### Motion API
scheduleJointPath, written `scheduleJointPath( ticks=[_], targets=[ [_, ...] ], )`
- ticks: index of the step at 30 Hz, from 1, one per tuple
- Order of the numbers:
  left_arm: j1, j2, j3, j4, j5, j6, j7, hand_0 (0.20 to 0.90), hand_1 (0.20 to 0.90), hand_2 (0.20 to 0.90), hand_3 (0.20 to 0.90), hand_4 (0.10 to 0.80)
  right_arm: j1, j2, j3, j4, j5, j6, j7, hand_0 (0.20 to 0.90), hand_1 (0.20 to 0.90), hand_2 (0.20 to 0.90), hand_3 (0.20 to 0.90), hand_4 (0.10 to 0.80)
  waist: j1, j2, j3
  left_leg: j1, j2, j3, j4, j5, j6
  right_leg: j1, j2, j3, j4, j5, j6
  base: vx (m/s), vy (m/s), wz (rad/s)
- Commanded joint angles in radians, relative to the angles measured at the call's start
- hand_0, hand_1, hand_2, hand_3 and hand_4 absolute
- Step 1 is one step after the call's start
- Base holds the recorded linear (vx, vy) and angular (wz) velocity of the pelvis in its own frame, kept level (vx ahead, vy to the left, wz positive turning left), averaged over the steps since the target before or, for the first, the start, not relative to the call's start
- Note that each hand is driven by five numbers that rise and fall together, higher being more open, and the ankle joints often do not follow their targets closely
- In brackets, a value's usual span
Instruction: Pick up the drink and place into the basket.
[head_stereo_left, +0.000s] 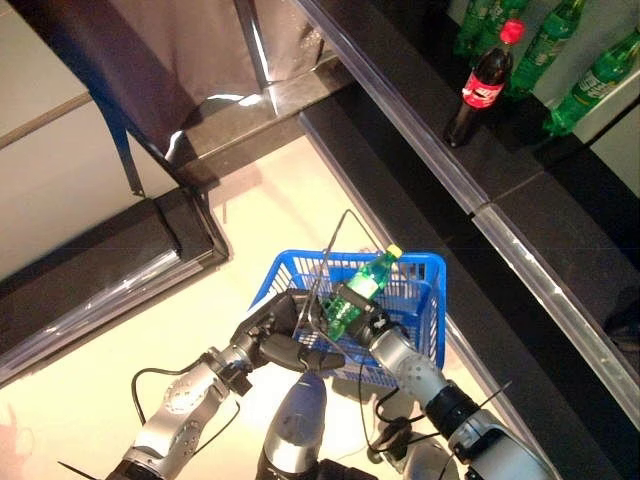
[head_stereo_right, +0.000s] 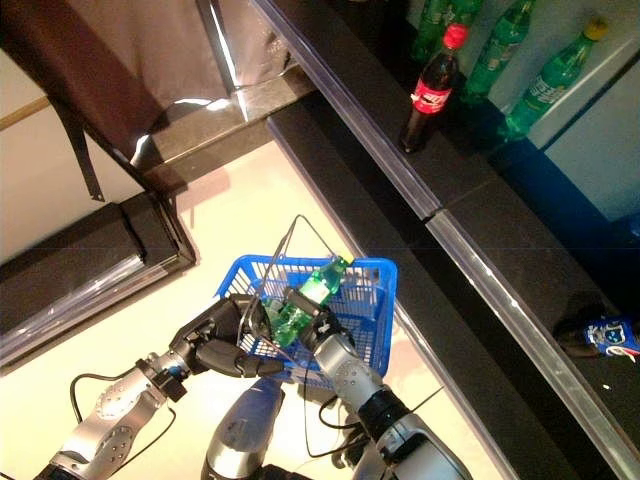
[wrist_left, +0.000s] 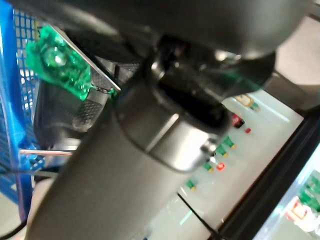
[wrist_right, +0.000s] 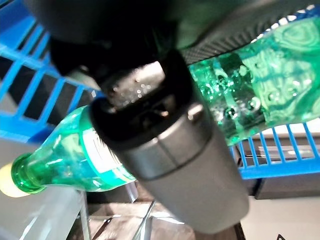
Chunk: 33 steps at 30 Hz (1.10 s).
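bottle (head_stereo_left: 358, 294): green, tilted over the basket (head_stereo_left: 420, 300), right hand (head_stereo_left: 372, 325) wrapped round it
left hand (head_stereo_left: 275, 335): at basket rim, fingers curled; we think on the wire handle
right eye only: blue pack (head_stereo_right: 605, 335) on counter

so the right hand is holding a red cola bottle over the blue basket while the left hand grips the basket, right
Not quite: the right hand holds a green bottle with a yellow cap over the blue basket, as the right wrist view shows. The left hand does grip the basket.
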Motion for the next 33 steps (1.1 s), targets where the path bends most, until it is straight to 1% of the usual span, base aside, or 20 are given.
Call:
scheduleJointPath(
  ticks=[1, 2, 4, 5, 7, 8, 10, 11, 16, 21, 24, 25, 26, 27, 32, 33],
  targets=[
    [-0.138, -0.099, 0.008, -0.353, -0.213, -0.163, -0.135, 0.300, 0.300, 0.300, 0.200, 0.100, -0.060, 0.085, -0.006, -0.004, 0.159, 0.061, 0.135, 0.300, 0.300, 0.300, 0.200, 0.100, 0.013, 0.000, -0.147, -0.003, -0.033, -0.038, 0.082, -0.068, 0.019, 0.034, 0.071, -0.012, -0.161, 0.164, -0.082, 0.000, 0.000, 0.00],
    [-0.138, -0.099, 0.008, -0.353, -0.213, -0.163, -0.135, 0.300, 0.300, 0.300, 0.200, 0.100, -0.060, 0.085, -0.006, -0.004, 0.159, 0.061, 0.135, 0.300, 0.300, 0.300, 0.200, 0.100, 0.013, 0.000, -0.147, -0.003, -0.033, -0.038, 0.082, -0.068, 0.019, 0.034, 0.071, -0.012, -0.161, 0.164, -0.082, 0.034, -0.010, 0.00],
    [-0.137, -0.091, 0.009, -0.353, -0.219, -0.155, -0.138, 0.300, 0.300, 0.300, 0.200, 0.100, -0.069, 0.088, -0.025, 0.042, 0.229, 0.103, 0.149, 0.300, 0.300, 0.300, 0.200, 0.100, 0.018, 0.001, -0.147, -0.003, -0.034, -0.041, 0.083, -0.068, 0.021, 0.035, 0.070, -0.015, -0.160, 0.165, -0.081, 0.021, -0.003, 0.01],
    [-0.135, -0.088, 0.011, -0.353, -0.224, -0.153, -0.144, 0.300, 0.300, 0.300, 0.200, 0.100, -0.068, 0.091, -0.038, 0.066, 0.294, 0.138, 0.154, 0.300, 0.300, 0.300, 0.200, 0.100, 0.020, 0.003, -0.147, -0.004, -0.035, -0.042, 0.082, -0.068, 0.022, 0.034, 0.069, -0.016, -0.158, 0.165, -0.080, 0.000, 0.000, 0.00],
    [-0.130, -0.083, 0.013, -0.359, -0.233, -0.153, -0.150, 0.300, 0.300, 0.300, 0.200, 0.100, -0.067, 0.094, -0.059, 0.100, 0.367, 0.194, 0.123, 0.300, 0.300, 0.300, 0.200, 0.100, 0.023, 0.007, -0.145, -0.008, -0.038, -0.043, 0.081, -0.067, 0.025, 0.030, 0.069, -0.016, -0.157, 0.167, -0.078, 0.000, 0.000, 0.00],
    [-0.129, -0.082, 0.012, -0.360, -0.234, -0.154, -0.150, 0.300, 0.300, 0.300, 0.200, 0.100, -0.067, 0.094, -0.062, 0.103, 0.378, 0.208, 0.115, 0.300, 0.300, 0.300, 0.200, 0.100, 0.024, 0.008, -0.144, -0.008, -0.038, -0.043, 0.081, -0.067, 0.025, 0.029, 0.069, -0.016, -0.157, 0.167, -0.078, 0.000, 0.000, 0.00],
    [-0.130, -0.079, 0.004, -0.361, -0.232, -0.160, -0.151, 0.300, 0.300, 0.300, 0.200, 0.100, -0.076, 0.096, -0.072, 0.128, 0.425, 0.276, 0.086, 0.300, 0.300, 0.300, 0.200, 0.100, 0.026, 0.011, -0.142, -0.009, -0.039, -0.044, 0.079, -0.067, 0.026, 0.028, 0.067, -0.018, -0.157, 0.169, -0.077, 0.000, 0.000, 0.00],
    [-0.131, -0.076, 0.002, -0.361, -0.233, -0.161, -0.150, 0.300, 0.300, 0.300, 0.200, 0.100, -0.081, 0.096, -0.073, 0.135, 0.435, 0.289, 0.083, 0.300, 0.300, 0.300, 0.200, 0.100, 0.027, 0.011, -0.141, -0.008, -0.039, -0.045, 0.078, -0.067, 0.027, 0.028, 0.067, -0.019, -0.156, 0.169, -0.077, 0.000, 0.000, 0.00],
    [-0.132, -0.069, -0.006, -0.360, -0.244, -0.170, -0.154, 0.300, 0.300, 0.300, 0.200, 0.100, -0.099, 0.089, -0.085, 0.175, 0.470, 0.317, 0.052, 0.300, 0.300, 0.300, 0.200, 0.100, 0.031, 0.014, -0.140, -0.009, -0.041, -0.047, 0.078, -0.066, 0.027, 0.025, 0.064, -0.022, -0.151, 0.169, -0.076, 0.000, 0.000, 0.00],
    [-0.132, -0.065, -0.007, -0.368, -0.248, -0.159, -0.149, 0.300, 0.300, 0.300, 0.200, 0.100, -0.118, 0.081, -0.123, 0.238, 0.510, 0.351, 0.023, 0.300, 0.300, 0.300, 0.200, 0.100, 0.036, 0.020, -0.137, -0.012, -0.046, -0.051, 0.083, -0.067, 0.029, 0.023, 0.059, -0.026, -0.145, 0.170, -0.075, 0.021, 0.001, 0.06],
    [-0.136, -0.059, -0.010, -0.370, -0.250, -0.159, -0.143, 0.300, 0.300, 0.300, 0.200, 0.100, -0.135, 0.074, -0.151, 0.282, 0.522, 0.354, -0.012, 0.300, 0.300, 0.300, 0.200, 0.100, 0.037, 0.022, -0.134, -0.014, -0.048, -0.051, 0.085, -0.068, 0.032, 0.017, 0.055, -0.027, -0.136, 0.170, -0.073, 0.007, -0.002, 0.03],
    [-0.137, -0.060, -0.011, -0.370, -0.248, -0.158, -0.141, 0.300, 0.300, 0.300, 0.200, 0.100, -0.141, 0.072, -0.162, 0.301, 0.518, 0.360, -0.013, 0.486, 0.486, 0.486, 0.417, 0.317, 0.037, 0.022, -0.135, -0.014, -0.049, -0.051, 0.085, -0.068, 0.032, 0.017, 0.055, -0.028, -0.136, 0.170, -0.073, 0.000, 0.000, 0.00],
    [-0.138, -0.059, -0.011, -0.368, -0.250, -0.157, -0.140, 0.300, 0.300, 0.300, 0.200, 0.100, -0.146, 0.068, -0.176, 0.324, 0.510, 0.365, -0.020, 0.634, 0.634, 0.634, 0.590, 0.490, 0.037, 0.024, -0.135, -0.014, -0.049, -0.051, 0.085, -0.068, 0.033, 0.017, 0.054, -0.028, -0.134, 0.169, -0.072, 0.026, 0.002, 0.05],
    [-0.139, -0.058, -0.010, -0.365, -0.251, -0.157, -0.140, 0.300, 0.300, 0.300, 0.200, 0.100, -0.149, 0.064, -0.188, 0.343, 0.498, 0.372, -0.030, 0.900, 0.900, 0.900, 0.900, 0.800, 0.037, 0.025, -0.134, -0.013, -0.050, -0.051, 0.085, -0.069, 0.033, 0.015, 0.052, -0.028, -0.131, 0.169, -0.072, 0.033, 0.006, 0.04],
    [-0.147, -0.061, -0.013, -0.361, -0.250, -0.149, -0.135, 0.300, 0.300, 0.300, 0.200, 0.100, -0.170, 0.051, -0.225, 0.416, 0.431, 0.384, -0.044, 0.900, 0.900, 0.900, 0.900, 0.800, 0.036, 0.031, -0.130, -0.014, -0.052, -0.049, 0.088, -0.071, 0.036, 0.009, 0.045, -0.028, -0.121, 0.169, -0.070, 0.006, 0.001, 0.01],
    [-0.149, -0.060, -0.016, -0.363, -0.251, -0.148, -0.131, 0.300, 0.300, 0.300, 0.200, 0.100, -0.171, 0.045, -0.228, 0.431, 0.412, 0.386, -0.030, 0.900, 0.900, 0.900, 0.900, 0.800, 0.035, 0.032, -0.128, -0.014, -0.052, -0.047, 0.089, -0.072, 0.037, 0.007, 0.043, -0.027, -0.116, 0.168, -0.069, 0.000, 0.000, 0.00]
  ],
)
